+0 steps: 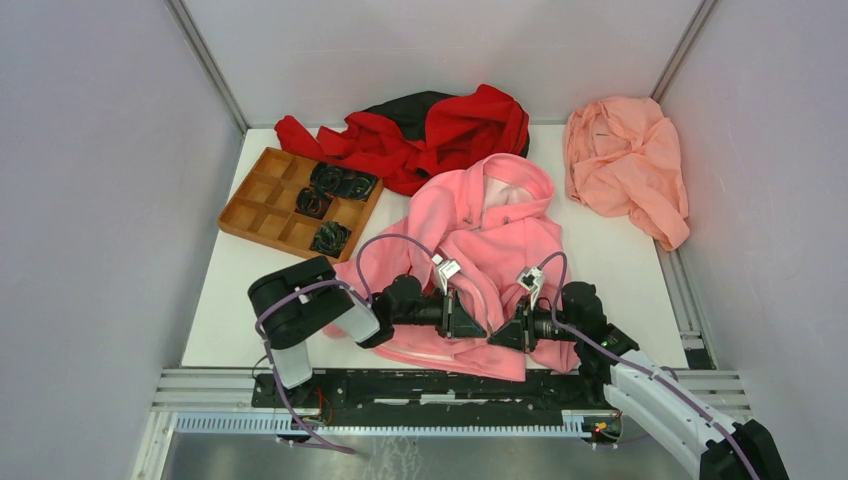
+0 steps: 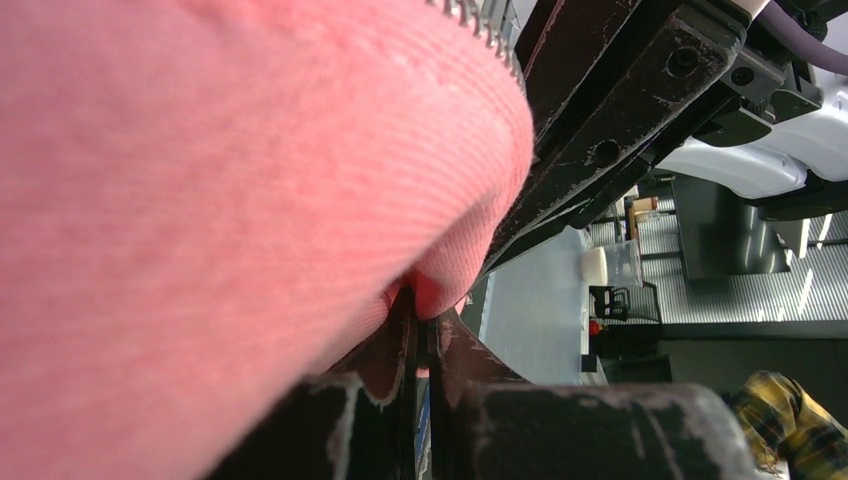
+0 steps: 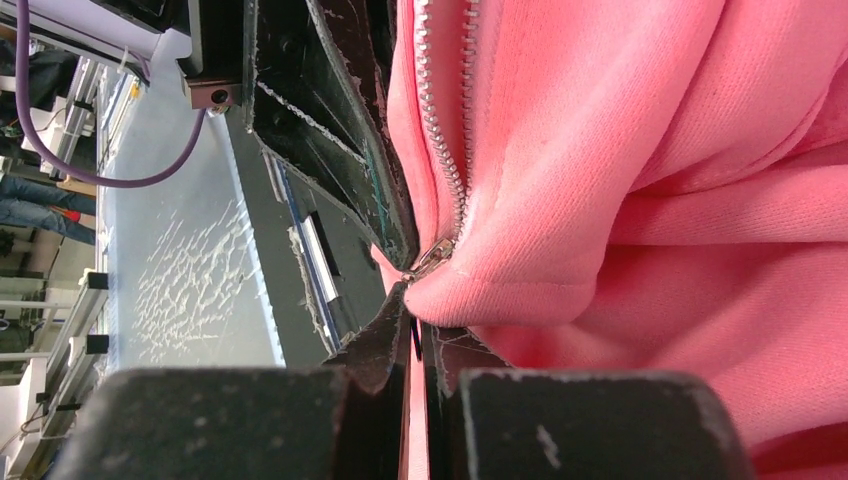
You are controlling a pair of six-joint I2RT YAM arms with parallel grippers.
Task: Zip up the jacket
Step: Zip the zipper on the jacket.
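The bright pink fleece hooded jacket [image 1: 500,235] lies front-up mid-scene, hood at the far side showing paler lining, hem bunched near. Its metal-toothed zipper [image 3: 441,130] is parted above the small slider [image 3: 430,262].

The top camera looks down on the jacket [image 1: 500,230] from above, behind its near hem. Both wrist cameras (very close) face that hem from opposite sides, sharing the zipper teeth [image 3: 455,190].

A robotics lab: white table [image 1: 620,280] walled by grey panels [image 1: 100,200], aluminium rails [image 1: 200,385].
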